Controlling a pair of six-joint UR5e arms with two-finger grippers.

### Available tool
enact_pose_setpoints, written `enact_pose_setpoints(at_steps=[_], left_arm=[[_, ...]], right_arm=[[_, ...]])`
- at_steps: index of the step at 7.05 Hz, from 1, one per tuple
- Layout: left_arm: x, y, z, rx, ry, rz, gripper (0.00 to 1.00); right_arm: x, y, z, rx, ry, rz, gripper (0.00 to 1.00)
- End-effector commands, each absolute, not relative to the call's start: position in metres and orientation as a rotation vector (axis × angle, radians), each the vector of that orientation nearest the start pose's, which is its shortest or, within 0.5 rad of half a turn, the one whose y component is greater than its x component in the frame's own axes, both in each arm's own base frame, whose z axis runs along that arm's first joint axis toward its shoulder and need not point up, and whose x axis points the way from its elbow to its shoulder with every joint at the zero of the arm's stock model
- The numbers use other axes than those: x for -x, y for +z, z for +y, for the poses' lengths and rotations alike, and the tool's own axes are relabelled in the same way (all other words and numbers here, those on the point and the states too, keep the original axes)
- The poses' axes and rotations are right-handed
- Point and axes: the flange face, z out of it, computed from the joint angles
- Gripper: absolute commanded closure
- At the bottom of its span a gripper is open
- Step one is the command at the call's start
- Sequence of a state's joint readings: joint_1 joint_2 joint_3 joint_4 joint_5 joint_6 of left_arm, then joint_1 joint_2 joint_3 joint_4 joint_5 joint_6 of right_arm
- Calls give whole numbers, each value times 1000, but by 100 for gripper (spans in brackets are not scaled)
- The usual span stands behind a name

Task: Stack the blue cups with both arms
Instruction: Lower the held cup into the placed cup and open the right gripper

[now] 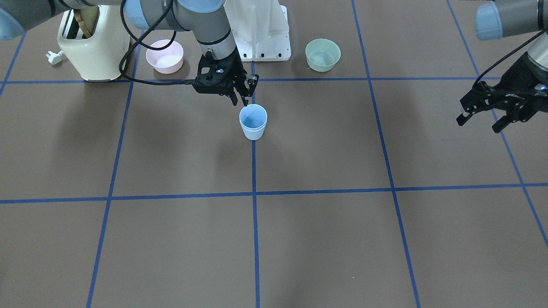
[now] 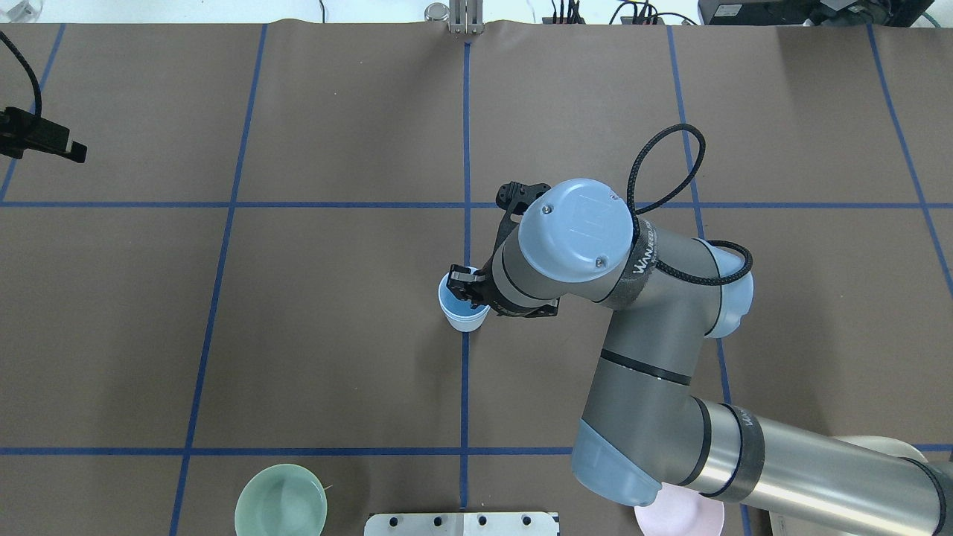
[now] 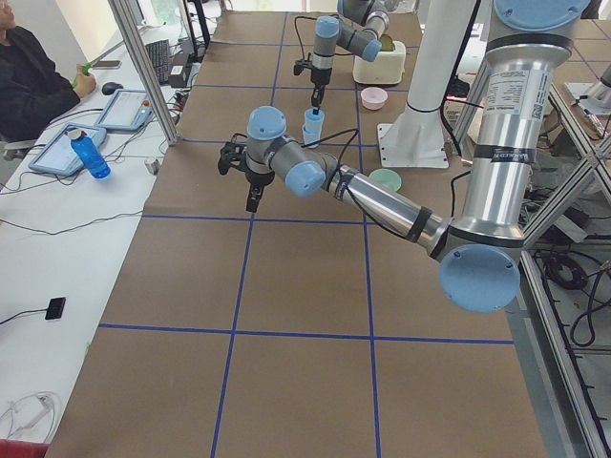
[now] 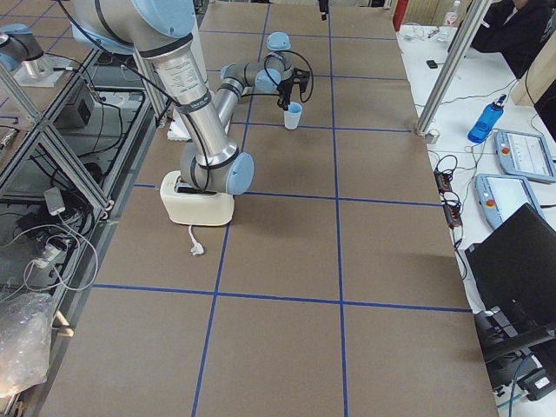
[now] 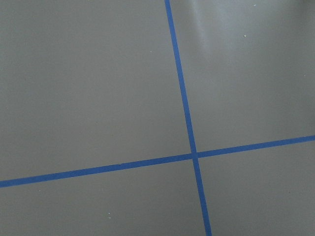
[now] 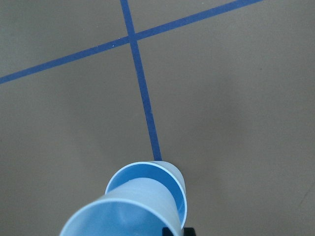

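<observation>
Stacking step, near finish. Upper blue cup [image 3: 314,116] part-nested in lower blue cup [image 1: 253,133], mid-desk [image 1: 325,149]. Right gripper [image 1: 240,102]: jaws opening at upper rim. Left gripper [image 1: 478,123]: jaws apart, empty, well aside. Next, likely: release fully, lift straight.

likely a robotics lab: taped grid table [image 1: 321,149], aluminium framing [image 3: 143,67], operators' teach pendants [image 4: 521,155].

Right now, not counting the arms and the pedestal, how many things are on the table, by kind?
Blue cups: 2, one inside the other
Bowls: 2, one pink and one mint-green
Toaster: 1
Total: 5
</observation>
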State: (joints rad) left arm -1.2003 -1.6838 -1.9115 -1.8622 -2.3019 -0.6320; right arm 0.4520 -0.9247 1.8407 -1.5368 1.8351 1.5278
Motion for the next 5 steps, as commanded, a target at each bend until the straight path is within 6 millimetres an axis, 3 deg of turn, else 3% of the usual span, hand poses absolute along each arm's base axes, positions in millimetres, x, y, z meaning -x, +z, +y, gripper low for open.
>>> enact_pose_setpoints(at_steps=[1, 2, 3, 4, 5], left_arm=[[-127, 400, -513, -287, 32, 949, 2], [-127, 399, -513, -288, 33, 951, 2], [-128, 399, -514, -288, 33, 951, 2], [-127, 400, -514, -286, 31, 951, 2], [-123, 402, -513, -281, 36, 958, 2]], right_arm=[[521, 164, -369, 2, 244, -982, 0], [518, 160, -368, 2, 239, -991, 0], [507, 164, -382, -21, 245, -987, 0], [478, 168, -416, -86, 223, -975, 0], [446, 193, -443, -105, 162, -952, 0]])
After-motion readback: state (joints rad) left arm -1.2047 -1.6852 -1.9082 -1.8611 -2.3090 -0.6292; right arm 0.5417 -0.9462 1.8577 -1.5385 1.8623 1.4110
